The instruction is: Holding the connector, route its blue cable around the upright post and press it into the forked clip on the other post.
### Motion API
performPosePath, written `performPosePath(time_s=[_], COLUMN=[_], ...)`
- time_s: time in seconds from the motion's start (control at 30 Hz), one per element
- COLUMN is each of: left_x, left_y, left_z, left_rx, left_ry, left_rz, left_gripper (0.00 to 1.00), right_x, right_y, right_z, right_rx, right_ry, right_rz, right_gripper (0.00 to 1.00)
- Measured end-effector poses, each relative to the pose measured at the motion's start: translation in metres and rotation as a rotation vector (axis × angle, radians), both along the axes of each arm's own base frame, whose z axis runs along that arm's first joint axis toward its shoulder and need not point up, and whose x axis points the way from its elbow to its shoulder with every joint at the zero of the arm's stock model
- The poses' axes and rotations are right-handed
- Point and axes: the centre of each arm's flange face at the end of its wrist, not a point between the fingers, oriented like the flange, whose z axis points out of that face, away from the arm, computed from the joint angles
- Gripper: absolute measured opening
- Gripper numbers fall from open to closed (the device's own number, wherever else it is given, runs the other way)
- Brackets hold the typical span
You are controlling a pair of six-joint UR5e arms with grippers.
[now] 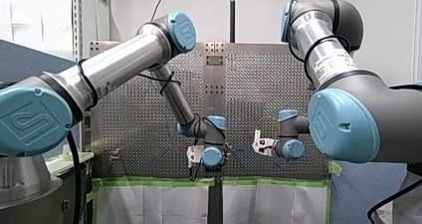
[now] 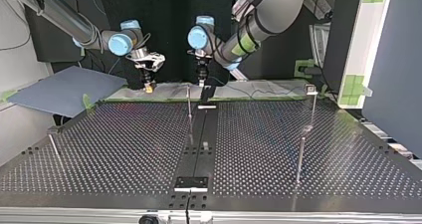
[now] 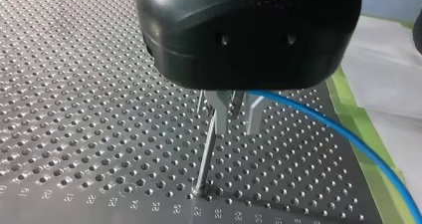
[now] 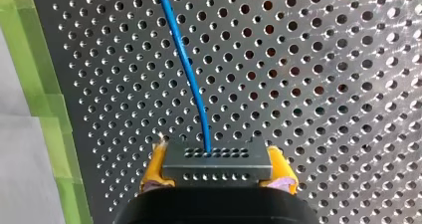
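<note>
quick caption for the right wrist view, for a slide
Right claw clamps the connector between yellow pads, its blue cable running ahead over the perforated table.

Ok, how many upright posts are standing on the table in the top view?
4 posts: centre post, far right post, near right post, left post. More may be hidden.
</note>
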Motion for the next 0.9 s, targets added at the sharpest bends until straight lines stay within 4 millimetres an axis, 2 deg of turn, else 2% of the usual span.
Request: performPosePath(time_s=[0.2,0.43,0.9], left_x=[0.005,0.013,0.024], left_y=[0.004,0.013,0.021], left_z=[-0.001,-0.012,-0.013], left_rx=[-0.008,-0.029,-0.047], left_ry=[0.009,0.030,0.032], left_rz=[-0.010,-0.017,-0.017], left_gripper=[0.21,0.24,0.24], right_x=[0.002,0.002,-0.003], right_y=[0.000,0.001,0.001], right_z=[0.000,0.000,-0.004], right_rx=[-0.007,-0.006,0.017], right_ry=[-0.002,-0.002,0.010], right_rz=[0.003,0.004,-0.012], right_gripper=[0.00,0.00,0.00])
